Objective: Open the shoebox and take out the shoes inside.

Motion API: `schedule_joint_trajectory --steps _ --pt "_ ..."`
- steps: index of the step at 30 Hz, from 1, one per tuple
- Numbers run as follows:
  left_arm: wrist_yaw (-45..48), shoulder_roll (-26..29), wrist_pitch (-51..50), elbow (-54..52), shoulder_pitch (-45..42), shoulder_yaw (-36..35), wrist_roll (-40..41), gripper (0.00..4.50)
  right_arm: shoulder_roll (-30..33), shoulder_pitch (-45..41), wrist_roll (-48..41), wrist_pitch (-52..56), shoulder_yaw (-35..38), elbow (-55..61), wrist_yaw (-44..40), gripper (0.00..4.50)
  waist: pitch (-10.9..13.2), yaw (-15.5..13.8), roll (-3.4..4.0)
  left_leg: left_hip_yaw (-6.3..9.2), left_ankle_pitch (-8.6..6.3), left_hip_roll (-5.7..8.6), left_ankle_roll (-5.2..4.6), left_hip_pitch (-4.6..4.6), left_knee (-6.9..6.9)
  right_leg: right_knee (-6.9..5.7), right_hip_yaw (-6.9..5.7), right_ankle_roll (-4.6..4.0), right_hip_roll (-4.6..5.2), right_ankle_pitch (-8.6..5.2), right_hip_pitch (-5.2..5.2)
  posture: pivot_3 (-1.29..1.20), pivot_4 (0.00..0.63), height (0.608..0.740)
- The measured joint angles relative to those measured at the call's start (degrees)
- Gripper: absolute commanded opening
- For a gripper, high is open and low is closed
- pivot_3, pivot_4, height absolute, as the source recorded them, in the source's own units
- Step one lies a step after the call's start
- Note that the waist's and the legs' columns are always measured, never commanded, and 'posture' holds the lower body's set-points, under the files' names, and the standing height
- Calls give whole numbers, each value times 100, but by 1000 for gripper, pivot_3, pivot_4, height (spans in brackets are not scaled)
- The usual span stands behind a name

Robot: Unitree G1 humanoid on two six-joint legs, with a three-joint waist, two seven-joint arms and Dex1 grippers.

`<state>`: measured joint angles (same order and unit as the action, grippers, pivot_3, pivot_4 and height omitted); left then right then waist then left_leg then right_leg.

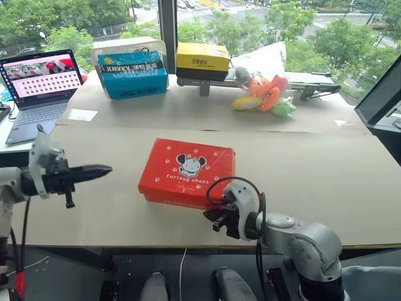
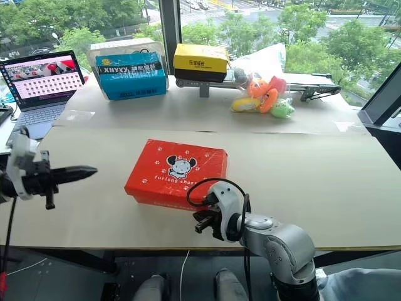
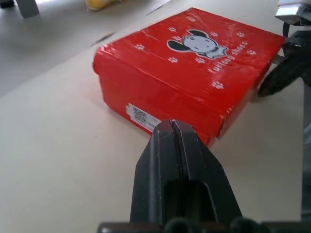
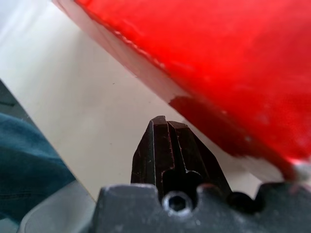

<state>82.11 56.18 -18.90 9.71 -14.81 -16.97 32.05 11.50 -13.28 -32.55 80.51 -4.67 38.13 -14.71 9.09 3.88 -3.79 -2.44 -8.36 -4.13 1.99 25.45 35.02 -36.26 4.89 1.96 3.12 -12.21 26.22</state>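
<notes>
Left gripper (image 1: 106, 168) pinched together, above table (image 1: 326, 175) left of shoebox (image 1: 188, 172), right gripper (image 1: 215, 221) pinched together near box's front right corner, lid on, box mid-table.

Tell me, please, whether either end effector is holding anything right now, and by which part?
Nothing is held. The left end effector is shut on nothing, apart from the shoebox; the right end effector is shut too, near the box's front edge.
</notes>
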Motion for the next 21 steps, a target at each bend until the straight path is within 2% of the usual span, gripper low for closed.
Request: schedule_joint_trajectory --steps 10,14,21 --pt "783 83 -25 -406 446 186 2 26 -149 23 200 -67 257 -158 332 21 0 6 1 -2 1 -1 0 -6 16 -1 0 -4 5 -14 -8 0 150 739" --pt "819 -3 -25 -547 578 235 66 26 -621 -291 199 -119 611 -210 486 21 1 12 1 -1 2 -3 -2 -6 18 -7 0 -2 2 -10 -7 0 150 739" --pt "799 -52 24 -513 545 250 81 26 -1052 -690 51 -125 1095 -350 520 21 2 4 3 -1 3 -5 -3 -4 23 -8 -1 5 1 -6 -7 0 150 739"
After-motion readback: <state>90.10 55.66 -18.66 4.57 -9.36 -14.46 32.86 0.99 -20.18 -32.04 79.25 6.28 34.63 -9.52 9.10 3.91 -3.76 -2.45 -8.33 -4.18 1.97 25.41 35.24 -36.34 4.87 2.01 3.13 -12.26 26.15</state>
